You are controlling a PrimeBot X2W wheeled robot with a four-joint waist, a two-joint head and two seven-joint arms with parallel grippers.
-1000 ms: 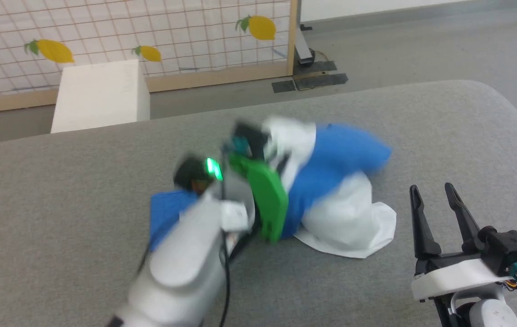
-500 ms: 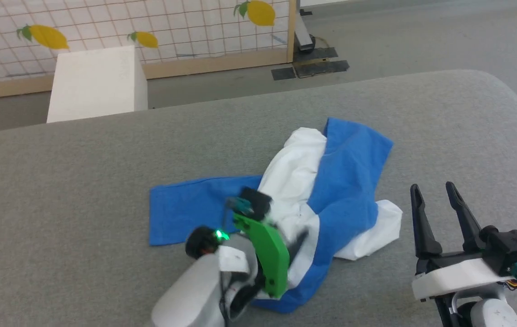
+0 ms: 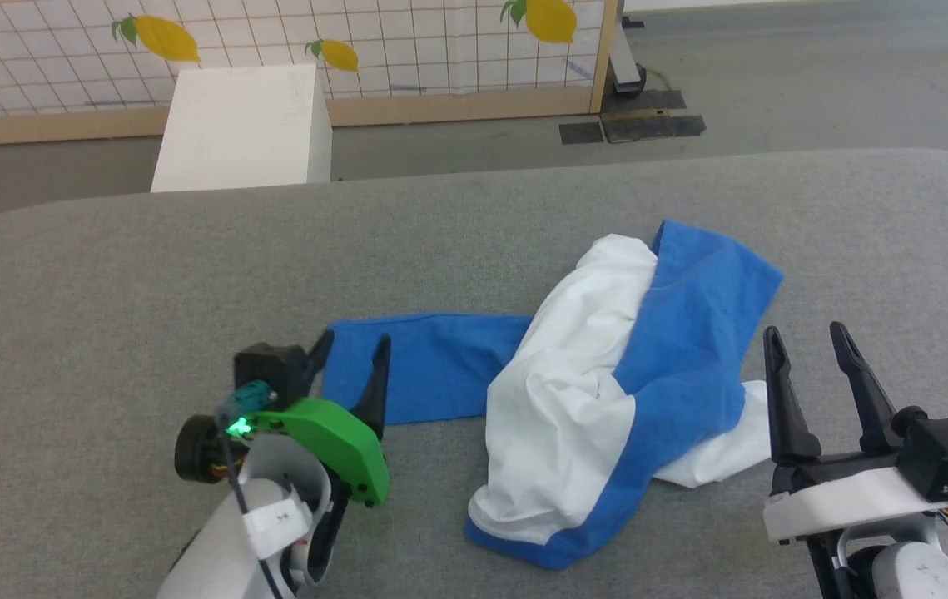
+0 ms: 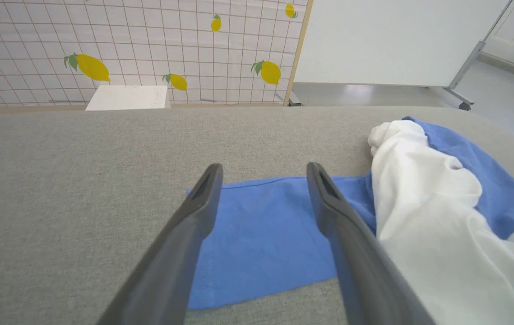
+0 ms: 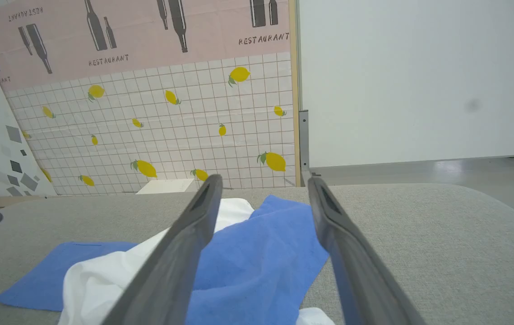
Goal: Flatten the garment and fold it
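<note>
Left gripper [image 3: 354, 338] and right gripper [image 3: 805, 329] gape empty by the garment [image 3: 573, 399]; wall poster [image 5: 148, 40] reads "RESTAURANT".

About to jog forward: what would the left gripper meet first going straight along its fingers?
Probably nothing near: the left gripper, open, points almost level and would pass over the flat blue sleeve of the garment. Past it the line runs over grey table. The tips sit well above the cloth.

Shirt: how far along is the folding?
Barely started. Done: one blue sleeve lies flat. In hand: nothing; the left gripper is open at that sleeve's end, the right gripper open too. Left: the shirt is bunched, so flattening and every fold.
</note>
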